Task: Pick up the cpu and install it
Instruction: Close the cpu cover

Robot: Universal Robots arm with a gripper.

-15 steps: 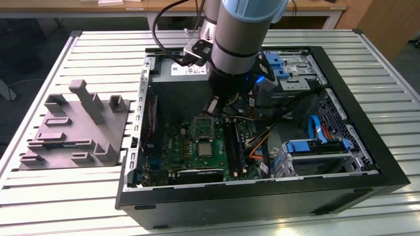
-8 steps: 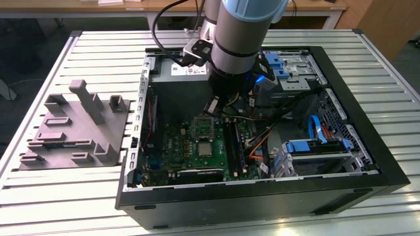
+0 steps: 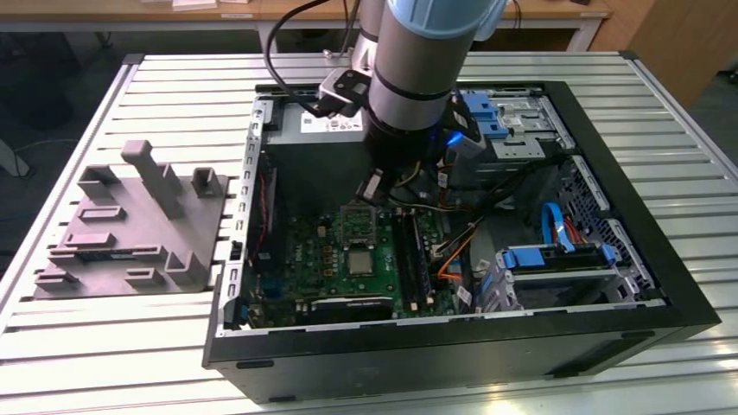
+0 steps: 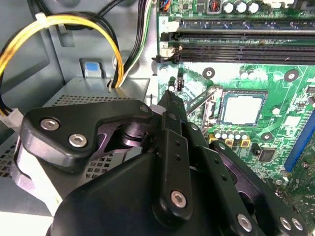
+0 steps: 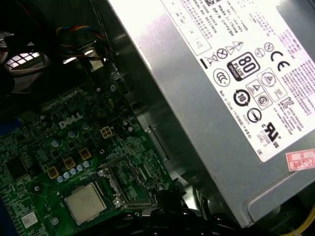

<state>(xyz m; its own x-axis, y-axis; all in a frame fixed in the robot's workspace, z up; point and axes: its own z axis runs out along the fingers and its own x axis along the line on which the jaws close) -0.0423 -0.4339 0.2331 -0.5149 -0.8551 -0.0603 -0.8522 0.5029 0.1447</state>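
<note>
The cpu [image 3: 361, 262] is a small silvery square lying flat in the motherboard socket, apart from the gripper; it also shows as the cpu [image 4: 243, 108] and the cpu [image 5: 87, 202] in both wrist views. Beside it the socket's metal frame [image 5: 129, 186] stands swung open. My gripper [image 3: 372, 192] hangs inside the open computer case, above the board's edge between the socket and the power supply. In the second wrist view the gripper [image 4: 169, 98] narrows to one dark tip, shut with nothing held. Its dark tip, the gripper [image 5: 167, 205], is also in the first wrist view.
A grey power supply box [image 5: 211, 113] with a white label stands close beside the gripper. Yellow and black cables [image 4: 106, 34] loop nearby. Memory slots [image 4: 236, 46] run past the socket. A grey moulded tray [image 3: 133, 229] lies on the slatted table at the exterior view's left.
</note>
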